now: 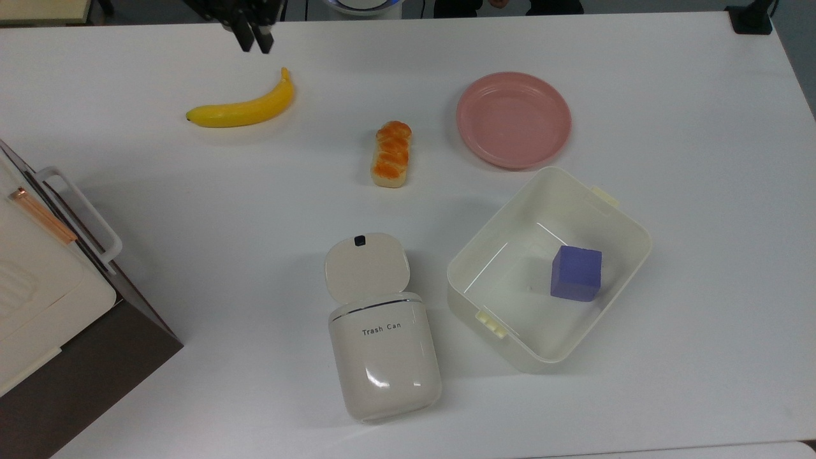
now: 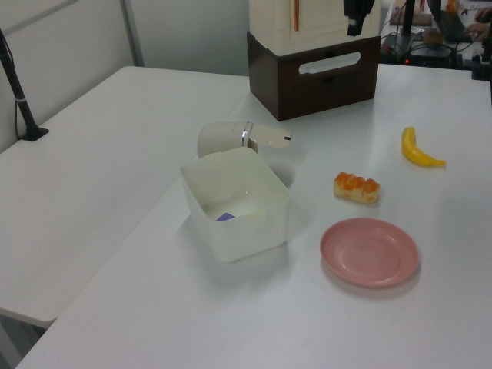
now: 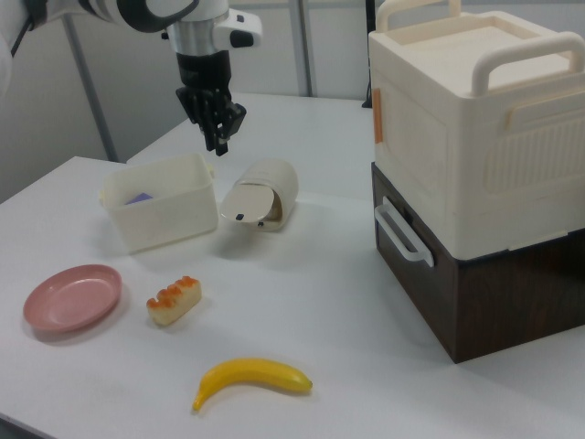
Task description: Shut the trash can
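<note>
The pincer (image 1: 254, 41) hangs high over the bench's far edge in the top view, its fingers partly open and holding nothing, with the banana (image 1: 245, 107) lying just below it there.

Well apart from it, toward the near edge and a little to the top view's left of middle, the can (image 1: 384, 354) lies on its side with the lid (image 1: 367, 266) swung open, hanging near the bench surface, latch (image 1: 359, 240) at its free end. Just beside the can stands the tub (image 1: 612, 220).

The can looks like light, stiff, glossy plastic, so it would likely slide or roll if pushed hard. Pinching seems unnecessary: a fingertip under the lid's free edge, pushing it toward the mouth, should serve.

By count:
- one can
- one banana
- one bread (image 1: 391, 154)
- one plate (image 1: 513, 119)
- one tub
- one cube (image 1: 576, 273) inside the tub
- one appliance (image 1: 38, 274) at the top view's left edge
</note>
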Available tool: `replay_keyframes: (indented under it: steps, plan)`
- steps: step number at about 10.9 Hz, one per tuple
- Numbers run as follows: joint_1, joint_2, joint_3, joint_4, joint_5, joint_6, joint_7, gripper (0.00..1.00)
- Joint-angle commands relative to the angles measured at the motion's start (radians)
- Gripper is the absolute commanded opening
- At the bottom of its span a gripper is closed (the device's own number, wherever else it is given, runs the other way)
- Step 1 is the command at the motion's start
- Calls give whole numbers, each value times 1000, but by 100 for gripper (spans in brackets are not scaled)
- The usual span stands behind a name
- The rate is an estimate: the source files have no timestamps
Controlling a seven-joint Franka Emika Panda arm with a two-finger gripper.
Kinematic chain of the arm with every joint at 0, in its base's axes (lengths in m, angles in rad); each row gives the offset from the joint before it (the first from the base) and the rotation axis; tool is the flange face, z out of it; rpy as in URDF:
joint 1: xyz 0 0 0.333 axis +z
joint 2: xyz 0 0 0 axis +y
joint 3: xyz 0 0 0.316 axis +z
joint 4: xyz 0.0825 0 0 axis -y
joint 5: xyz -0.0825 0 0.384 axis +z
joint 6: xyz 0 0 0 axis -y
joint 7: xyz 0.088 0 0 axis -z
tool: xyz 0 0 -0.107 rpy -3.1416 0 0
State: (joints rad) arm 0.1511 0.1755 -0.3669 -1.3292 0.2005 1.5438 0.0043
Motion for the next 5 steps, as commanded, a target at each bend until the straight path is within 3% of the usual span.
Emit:
replay_keyframes:
  steps: [1,3,4,5]
  plan:
    - [8,-79,72,-130,-81,78,-9,29]
    - [8,-79,72,-130,-82,76,-10,41]
    - [10,-79,72,-130,-84,70,-10,62]
    - [10,-79,72,-130,-85,68,-12,76]
